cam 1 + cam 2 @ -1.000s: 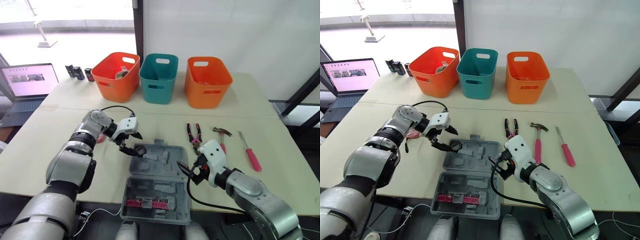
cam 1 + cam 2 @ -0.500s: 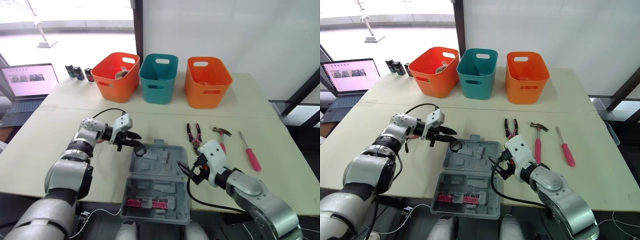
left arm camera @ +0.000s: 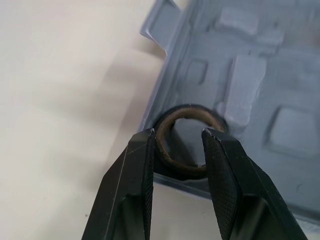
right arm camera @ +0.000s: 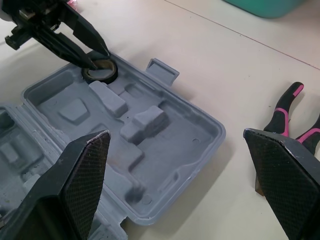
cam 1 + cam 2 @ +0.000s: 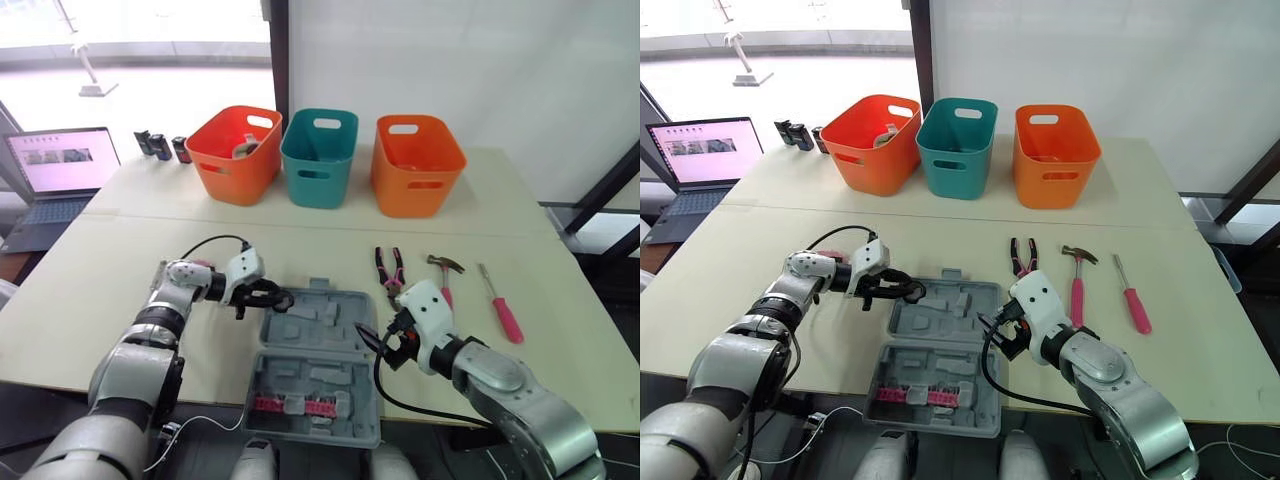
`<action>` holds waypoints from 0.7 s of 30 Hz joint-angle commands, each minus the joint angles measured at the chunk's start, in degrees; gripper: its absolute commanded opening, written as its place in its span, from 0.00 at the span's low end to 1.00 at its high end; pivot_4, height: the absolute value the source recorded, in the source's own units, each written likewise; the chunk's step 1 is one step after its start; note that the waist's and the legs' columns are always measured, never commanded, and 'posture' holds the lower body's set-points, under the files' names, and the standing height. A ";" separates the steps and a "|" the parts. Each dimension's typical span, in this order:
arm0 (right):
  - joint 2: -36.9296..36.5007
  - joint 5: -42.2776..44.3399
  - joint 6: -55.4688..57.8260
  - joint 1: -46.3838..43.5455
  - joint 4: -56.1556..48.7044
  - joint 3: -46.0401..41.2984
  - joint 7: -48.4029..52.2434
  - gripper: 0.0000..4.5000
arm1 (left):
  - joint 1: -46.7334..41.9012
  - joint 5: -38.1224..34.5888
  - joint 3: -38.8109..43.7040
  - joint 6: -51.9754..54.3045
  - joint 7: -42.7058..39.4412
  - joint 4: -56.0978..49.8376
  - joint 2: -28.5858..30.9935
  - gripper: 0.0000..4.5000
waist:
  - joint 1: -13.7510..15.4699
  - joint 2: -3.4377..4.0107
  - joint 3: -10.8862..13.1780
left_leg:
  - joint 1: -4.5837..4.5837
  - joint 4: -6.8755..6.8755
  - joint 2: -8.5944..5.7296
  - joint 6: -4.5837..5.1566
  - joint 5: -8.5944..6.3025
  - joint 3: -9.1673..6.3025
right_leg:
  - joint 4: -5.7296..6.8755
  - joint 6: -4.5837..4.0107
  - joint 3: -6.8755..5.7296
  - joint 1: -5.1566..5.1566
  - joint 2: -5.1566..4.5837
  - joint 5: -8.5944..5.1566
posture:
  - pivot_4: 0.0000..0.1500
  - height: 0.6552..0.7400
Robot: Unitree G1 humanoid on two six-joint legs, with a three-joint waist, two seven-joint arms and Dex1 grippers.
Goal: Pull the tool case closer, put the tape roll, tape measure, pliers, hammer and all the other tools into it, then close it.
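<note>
The grey tool case [image 5: 345,330] lies open at the table's front. My left gripper [image 5: 277,297] reaches into its far left corner, shut on the dark tape roll [image 3: 165,150], which sits low against the case's moulded floor there. My right gripper [image 5: 372,344] hovers open at the case's right edge, holding nothing. The pink-handled pliers [image 5: 388,268], the hammer [image 5: 443,272] and a pink screwdriver [image 5: 503,308] lie on the table right of the case. A pink object [image 5: 832,258] is partly hidden behind my left forearm.
Behind the case stand an orange bin [image 5: 232,153], a teal bin [image 5: 318,156] and another orange bin [image 5: 418,163]. A laptop [image 5: 60,165] and small black items [image 5: 160,146] sit at the far left. A row of pink bits [image 5: 290,406] sits in the case's near half.
My left gripper has closed on the tape roll in the case's far left corner. The right arm has not moved.
</note>
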 commanded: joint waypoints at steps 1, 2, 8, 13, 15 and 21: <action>0.56 0.10 -0.21 -0.37 -1.65 -0.21 0.02 1.00 | 0.83 2.72 -2.66 -0.46 1.21 0.24 0.59 0.35 | 0.01 0.00 0.00 | 0.12 0.00 0.00 0.00 0.00 0.00 | -0.01 -0.01 0.00 0.12 0.00 -0.01 | 1.00 1.00; 0.59 0.08 -0.21 -0.40 -1.59 -0.16 0.03 1.00 | 0.70 2.96 -3.12 -0.51 1.27 0.16 0.57 0.35 | -0.02 0.00 0.00 | 0.24 0.00 0.00 0.00 0.00 0.00 | -0.03 -0.01 0.00 0.24 0.00 -0.01 | 1.00 1.00; 0.75 -0.02 -0.33 -0.57 -1.31 0.13 0.06 1.00 | -0.47 2.95 -4.43 -1.00 1.21 -0.64 0.31 0.35 | 0.01 0.00 -0.01 | 0.42 -0.03 0.01 0.00 0.00 0.00 | -0.06 -0.03 0.00 0.40 0.00 0.00 | 1.00 1.00; 0.68 -0.22 -0.62 -0.92 -0.81 0.14 0.27 1.00 | -1.67 2.27 -4.01 -1.16 1.40 -1.22 0.63 0.35 | 0.02 0.00 -0.01 | 0.42 -0.04 0.01 0.00 0.00 0.00 | -0.06 -0.03 0.00 0.40 0.00 0.00 | 1.00 1.00; 0.64 -0.22 -0.73 -1.20 -0.52 0.10 0.45 1.00 | -2.39 1.46 -3.31 -0.99 1.13 -1.72 0.81 0.35 | 0.02 0.00 0.00 | 0.42 -0.04 0.01 0.00 0.00 0.00 | -0.06 -0.03 0.00 0.39 0.00 -0.01 | 1.00 1.00; 0.55 -0.37 -1.23 -2.71 0.80 0.40 1.38 1.00 | -3.55 -2.42 -0.83 1.07 -2.42 -3.76 0.14 0.35 | 0.00 -0.02 0.01 | 0.27 -0.07 0.00 0.00 0.00 0.00 | -0.14 -0.03 0.00 0.28 0.00 0.00 | 1.00 1.00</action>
